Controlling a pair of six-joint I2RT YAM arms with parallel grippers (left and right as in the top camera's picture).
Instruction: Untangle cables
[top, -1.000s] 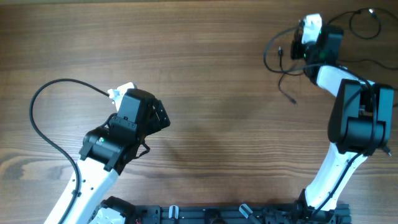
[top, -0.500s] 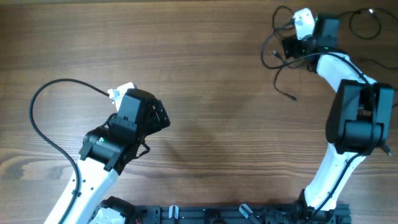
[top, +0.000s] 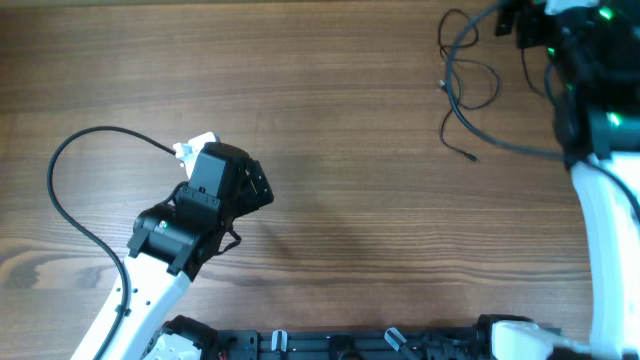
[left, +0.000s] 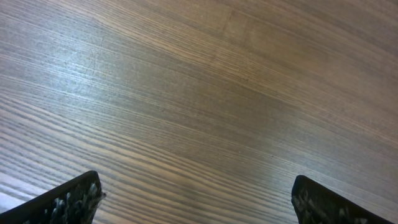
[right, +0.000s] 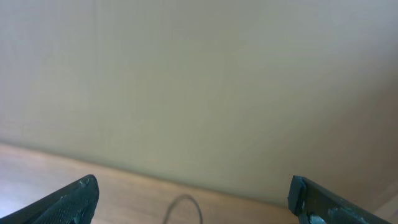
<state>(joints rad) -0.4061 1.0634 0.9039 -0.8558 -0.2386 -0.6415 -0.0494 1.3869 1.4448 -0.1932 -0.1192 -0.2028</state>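
The cables (top: 470, 85) are thin dark wires lying in loose overlapping loops on the wooden table at the far right. One small plug end (top: 472, 157) points toward the table's middle. My right arm (top: 600, 130) is raised high above them at the right edge. In the right wrist view my right gripper (right: 196, 202) is open and holds nothing, with one loop of cable (right: 183, 208) low between its fingers (right: 71, 199). My left gripper (left: 199, 202) is open over bare wood at the lower left (top: 258, 190), far from the cables.
A thick black arm cable (top: 60, 170) arcs over the table left of the left arm. A black base frame (top: 330, 345) runs along the near edge. A plain pale wall (right: 199, 74) stands behind the table's far edge.
My right gripper opened and let go of the cables, then rose up and back to the right. The cables settled into looser loops on the table. The left arm has not moved.
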